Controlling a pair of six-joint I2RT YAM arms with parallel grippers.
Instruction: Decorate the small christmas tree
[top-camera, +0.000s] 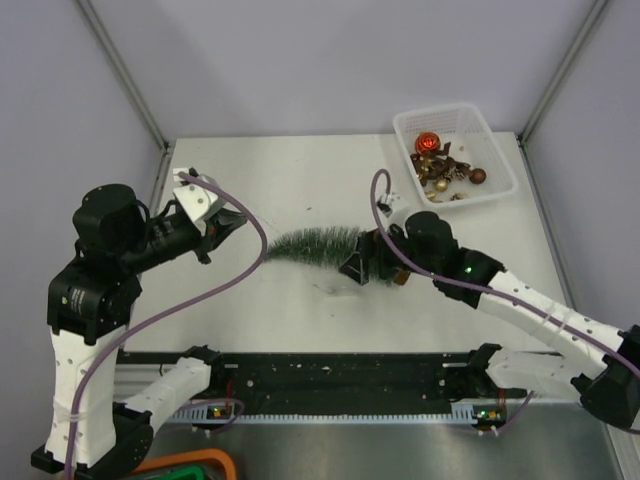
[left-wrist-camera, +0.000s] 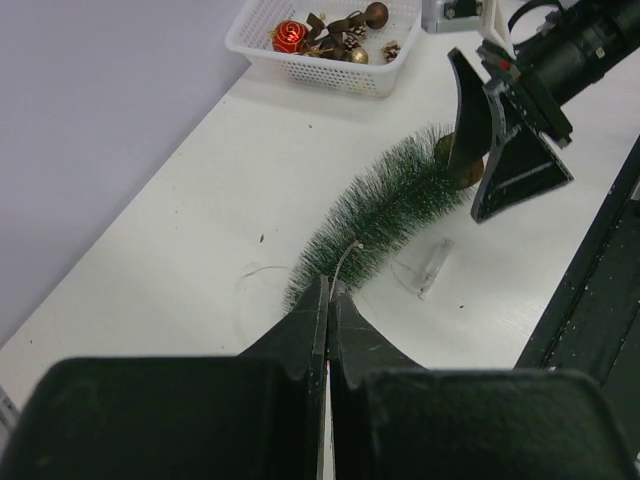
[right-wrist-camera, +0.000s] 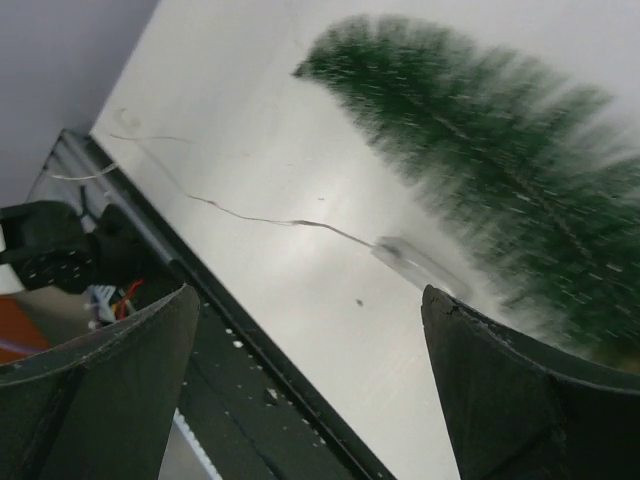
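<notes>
We see the small christmas tree (top-camera: 318, 246) flat on its side mid-table (top-camera: 250, 200), base end by the right gripper (right-wrist-camera: 310, 292), jaws wide open, empty.
We judge it light, bendy, bristles slippy: take it at the wooden base. Left gripper (left-wrist-camera: 328, 290) closed tight, nipping a thin wire (left-wrist-camera: 350, 255).

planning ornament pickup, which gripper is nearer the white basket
Right. The right gripper is at the base of the small christmas tree, close to the white basket; the left gripper is beyond its tip.
</notes>
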